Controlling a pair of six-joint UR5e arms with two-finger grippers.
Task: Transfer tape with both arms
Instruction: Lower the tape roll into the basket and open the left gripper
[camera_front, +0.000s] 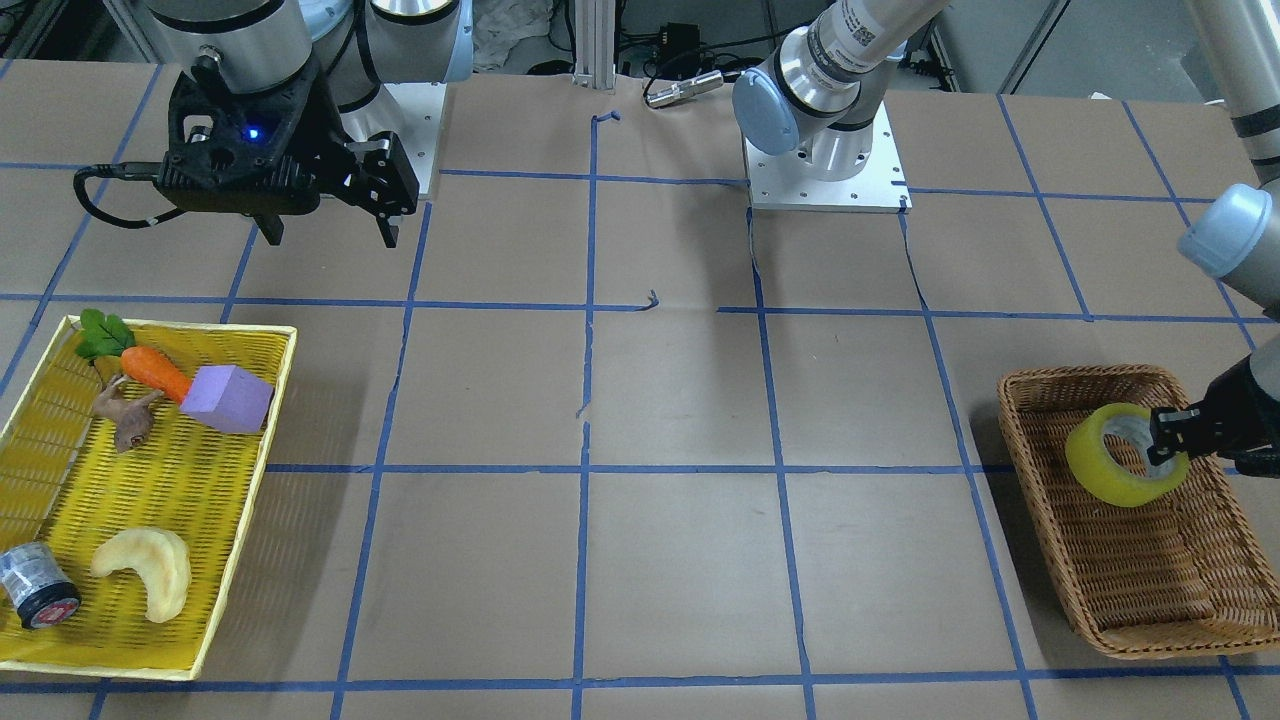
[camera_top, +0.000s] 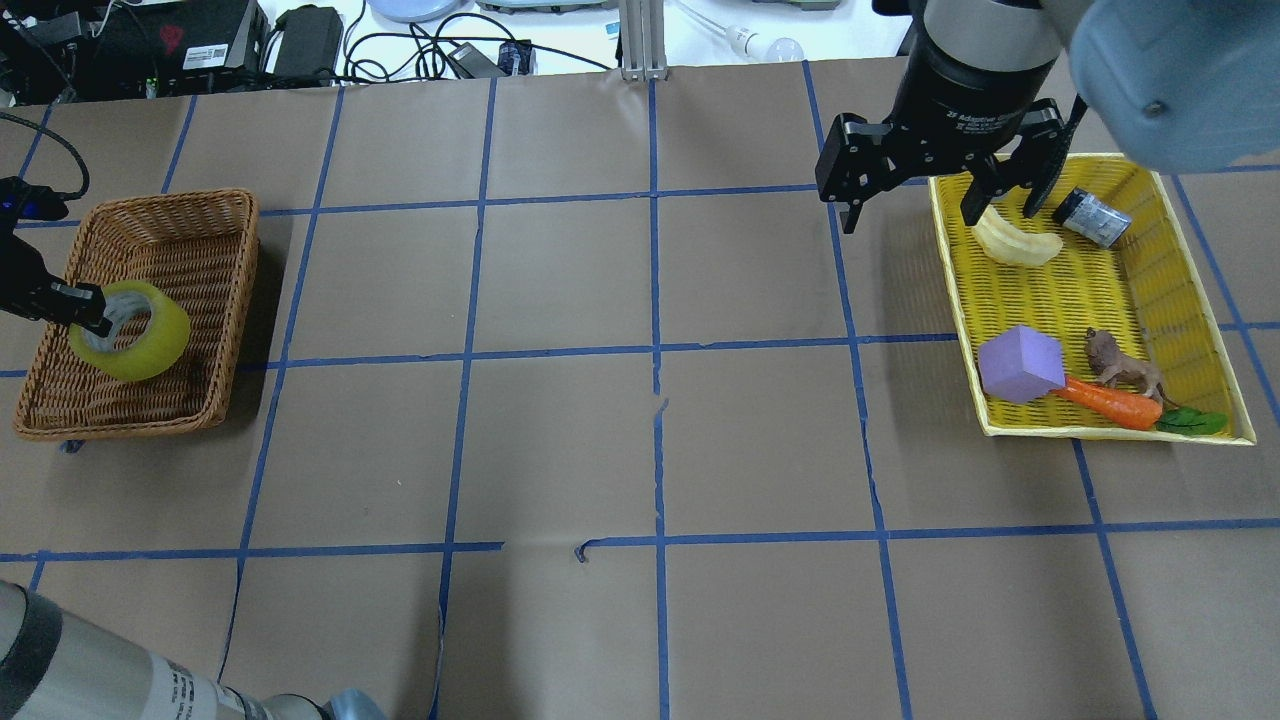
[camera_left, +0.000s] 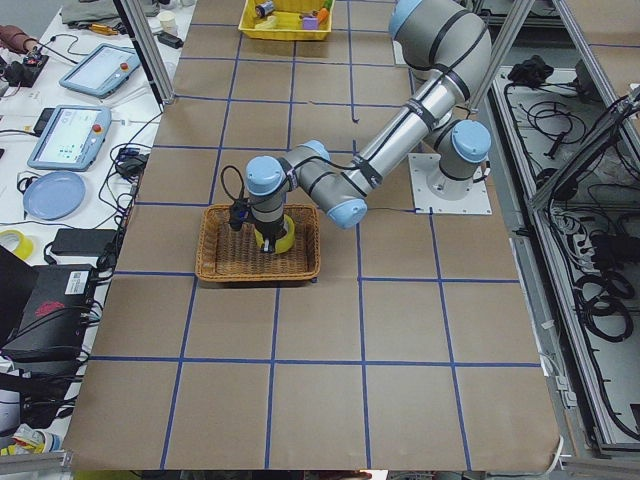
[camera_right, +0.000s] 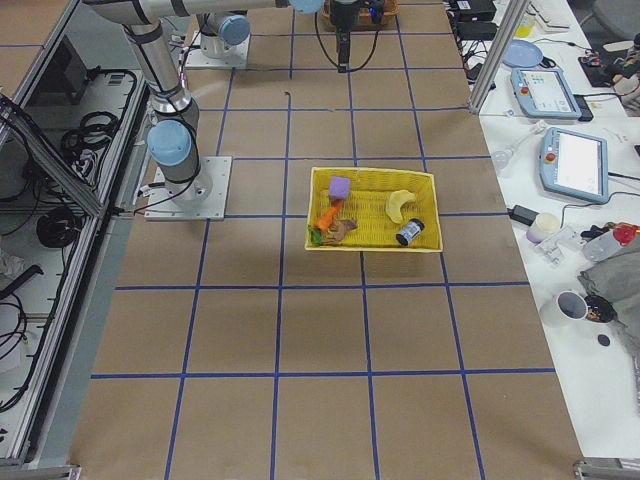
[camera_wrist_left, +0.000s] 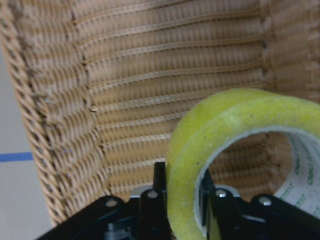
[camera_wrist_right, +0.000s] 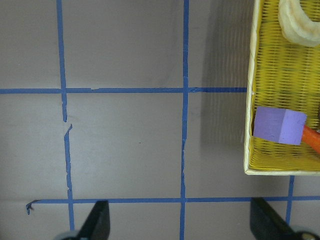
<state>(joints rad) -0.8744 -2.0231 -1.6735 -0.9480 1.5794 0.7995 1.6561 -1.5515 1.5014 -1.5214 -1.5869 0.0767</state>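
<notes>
The yellow tape roll (camera_front: 1108, 468) with its grey core is inside the brown wicker basket (camera_front: 1150, 590), tilted on edge. My left gripper (camera_front: 1165, 442) is shut on the roll's wall, one finger inside the ring and one outside, as the left wrist view shows on the tape (camera_wrist_left: 225, 145). From overhead, the tape (camera_top: 150, 345) and the left gripper (camera_top: 95, 312) are at the table's left end. My right gripper (camera_top: 912, 220) is open and empty, hovering above the table beside the yellow tray's left rim. Its fingers (camera_wrist_right: 97, 222) frame bare table.
The yellow tray (camera_top: 1100, 300) holds a purple block (camera_top: 1020, 365), a carrot (camera_top: 1105, 400), a small animal figure (camera_top: 1120, 365), a pale banana shape (camera_top: 1015, 245) and a silver cylinder (camera_top: 1095, 218). Blue tape lines grid the brown table between basket (camera_top: 150, 230) and tray.
</notes>
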